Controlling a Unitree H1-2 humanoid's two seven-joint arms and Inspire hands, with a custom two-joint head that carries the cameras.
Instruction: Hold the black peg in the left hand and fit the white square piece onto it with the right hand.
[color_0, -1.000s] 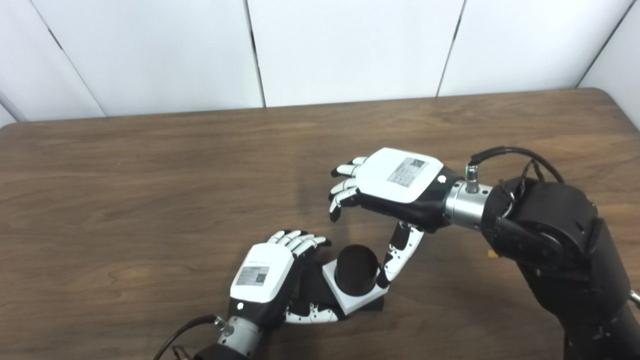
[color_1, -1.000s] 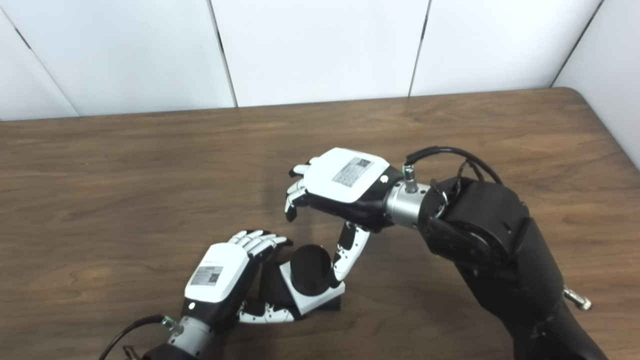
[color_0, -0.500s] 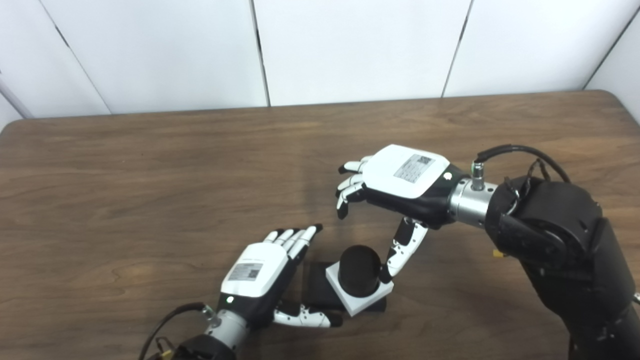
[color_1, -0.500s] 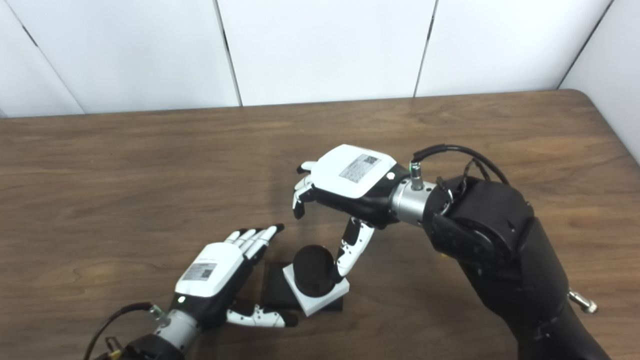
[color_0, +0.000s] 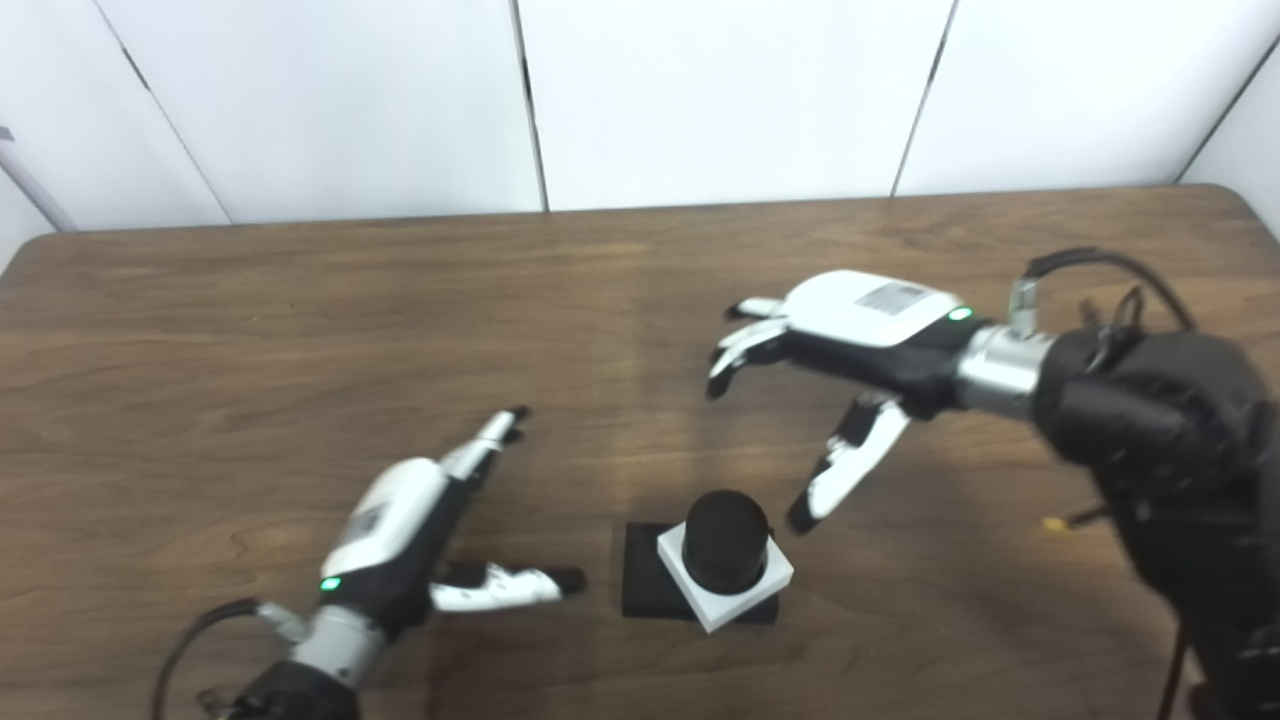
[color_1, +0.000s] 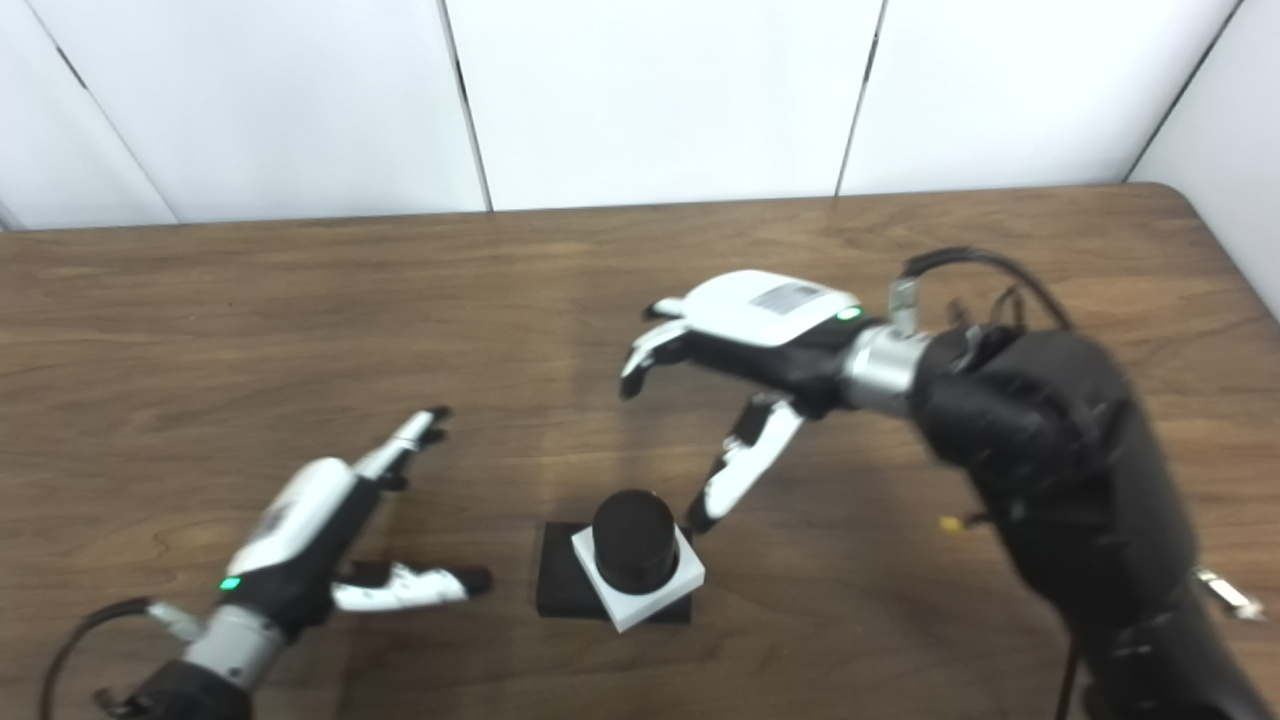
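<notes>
Left eye view: both hands, left hand (color_0: 400, 530) and right hand (color_0: 850, 330), now spread empty and pulled clear; the white square piece (color_0: 725, 580) sits, apparently seated, around the black peg (color_0: 724, 540).

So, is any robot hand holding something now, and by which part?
Nothing is held. The left robot hand and right robot hand are both open, apart from the black peg and white square piece.

Black peg and white square piece fitted together on a wooden desk.
The black peg (color_0: 724, 541) is a short, round-topped cylinder standing upright on a flat black rectangular base. The white square piece (color_0: 727, 582) sits around the peg, resting on that base, turned at an angle so one corner overhangs the base's front edge.
</notes>
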